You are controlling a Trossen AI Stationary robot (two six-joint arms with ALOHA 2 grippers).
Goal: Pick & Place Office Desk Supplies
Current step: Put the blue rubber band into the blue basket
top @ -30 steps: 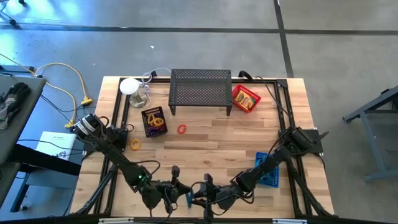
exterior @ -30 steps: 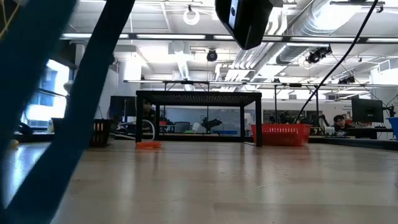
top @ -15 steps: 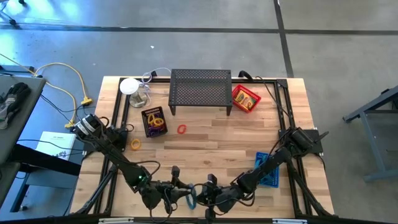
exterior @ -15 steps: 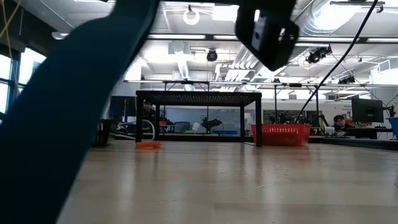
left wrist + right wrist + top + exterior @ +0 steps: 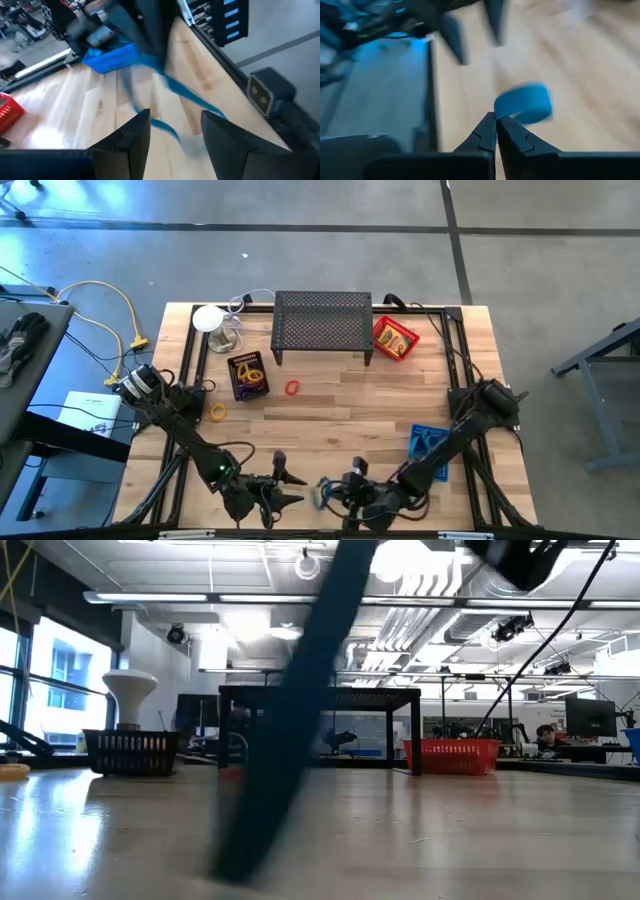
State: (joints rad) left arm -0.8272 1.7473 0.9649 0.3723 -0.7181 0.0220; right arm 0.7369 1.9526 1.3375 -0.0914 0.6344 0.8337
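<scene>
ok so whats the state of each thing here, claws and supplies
left claw: open, holding nothing
right claw: shut on the blue band
blue band: lifted, pinched at one end
blue tray: flat on the table
red tray: upright beside the black stand
red ring: lying flat, untouched

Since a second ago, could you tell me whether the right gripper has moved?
Yes. The right gripper has shifted right along the near table edge, toward the blue tray.
</scene>
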